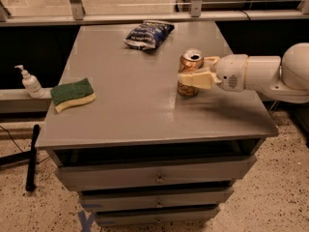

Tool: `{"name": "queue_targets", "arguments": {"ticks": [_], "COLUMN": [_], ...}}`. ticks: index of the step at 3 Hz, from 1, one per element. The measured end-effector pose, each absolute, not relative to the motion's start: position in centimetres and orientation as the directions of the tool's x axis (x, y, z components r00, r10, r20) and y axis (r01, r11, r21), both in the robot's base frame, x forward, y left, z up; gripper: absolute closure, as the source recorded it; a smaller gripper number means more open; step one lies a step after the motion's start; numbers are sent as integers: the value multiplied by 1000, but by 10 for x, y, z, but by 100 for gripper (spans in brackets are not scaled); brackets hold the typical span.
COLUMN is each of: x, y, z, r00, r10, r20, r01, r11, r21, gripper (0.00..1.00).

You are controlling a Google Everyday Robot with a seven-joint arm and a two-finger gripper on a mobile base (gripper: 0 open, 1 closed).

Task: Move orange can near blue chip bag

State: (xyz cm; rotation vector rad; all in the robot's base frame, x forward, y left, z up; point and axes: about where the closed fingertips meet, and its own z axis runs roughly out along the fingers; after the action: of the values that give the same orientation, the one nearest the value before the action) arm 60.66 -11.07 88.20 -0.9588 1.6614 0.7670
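Presently: coppery-orange metal drink can (186, 90), upright near right edge of grey table (135, 110), white tool (188, 71) closing on it for carriage toward wrinkled dark-blue chip bag (147, 34) at far edge.

pincer (188, 71) at orange can (191, 59), bare tabletop (145, 81) through to blue chip bag (148, 34), sponge (72, 94) well left

No legible wording found; white markings on the blue chip bag (147, 34) cannot be read; pale markings on the orange can (192, 58) likewise unreadable, the gripper (192, 71) at the can partly covering its side; one blue X mark (87, 221) on the floor (275, 202).
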Motion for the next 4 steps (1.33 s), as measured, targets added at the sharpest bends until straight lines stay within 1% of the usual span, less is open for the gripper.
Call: {"name": "queue_targets", "arguments": {"ticks": [1,2,4], "x": [614,615,618], "y": [-114,-112,-111], "z": [894,896,899], "r00": [-107,-104,-93], "r10": [-227,-227,-208], "r20": [-968,-968,-974], "r01": [-879,-880,-873], "r11": [477,474,487], "r21": [-14,-17,-20], "gripper": [88,100,100]}}
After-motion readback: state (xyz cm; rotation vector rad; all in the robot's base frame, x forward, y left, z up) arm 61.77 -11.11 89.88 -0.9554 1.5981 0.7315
